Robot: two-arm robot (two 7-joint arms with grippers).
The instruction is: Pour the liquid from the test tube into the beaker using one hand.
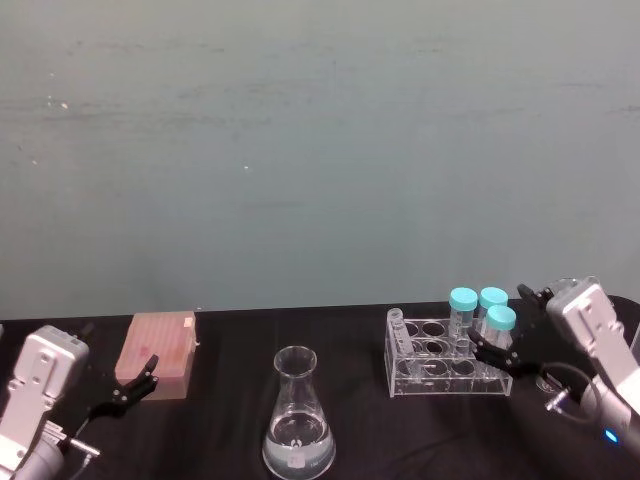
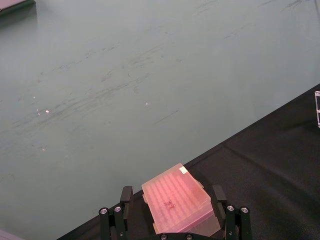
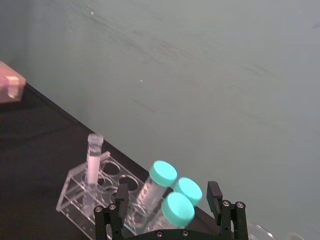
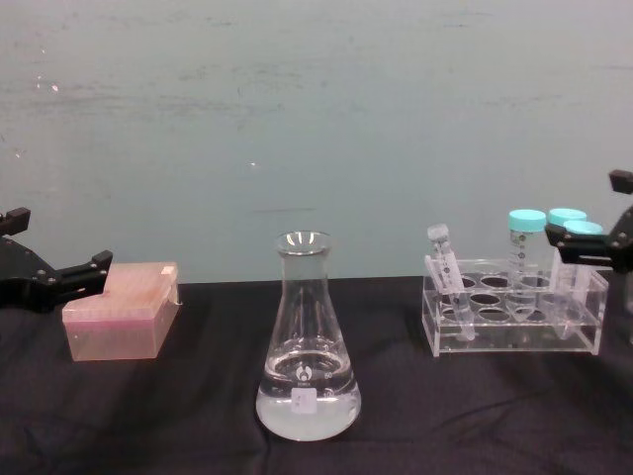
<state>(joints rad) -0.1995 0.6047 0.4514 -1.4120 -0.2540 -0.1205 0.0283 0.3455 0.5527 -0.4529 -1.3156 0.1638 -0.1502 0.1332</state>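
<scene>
Test tube leans capless in the end slot of the clear rack, the end nearest the beaker. It is not yet picked up. Whether it holds liquid is hard to tell. The beaker stands upright on the dark surface, well apart from the rack, with clear liquid pooled in its wide base.

The right gripper hovers at the opposite end of the rack, close to the teal-capped tubes. Its jaws are spread wide and hold nothing. The left gripper sits parked by the pink box, jaws likewise apart and empty.

The step in hand looks to be the reach for the slim tube. To do it well, the right gripper should probably pass over or behind the capped tubes rather than through them. It should then close on the slim tube's upper part, above the rack. Because the tube leans, lifting along its own tilt would keep it from catching the slot. Keeping its mouth uppermost on the way to the beaker's narrow neck would guard against a spill.
</scene>
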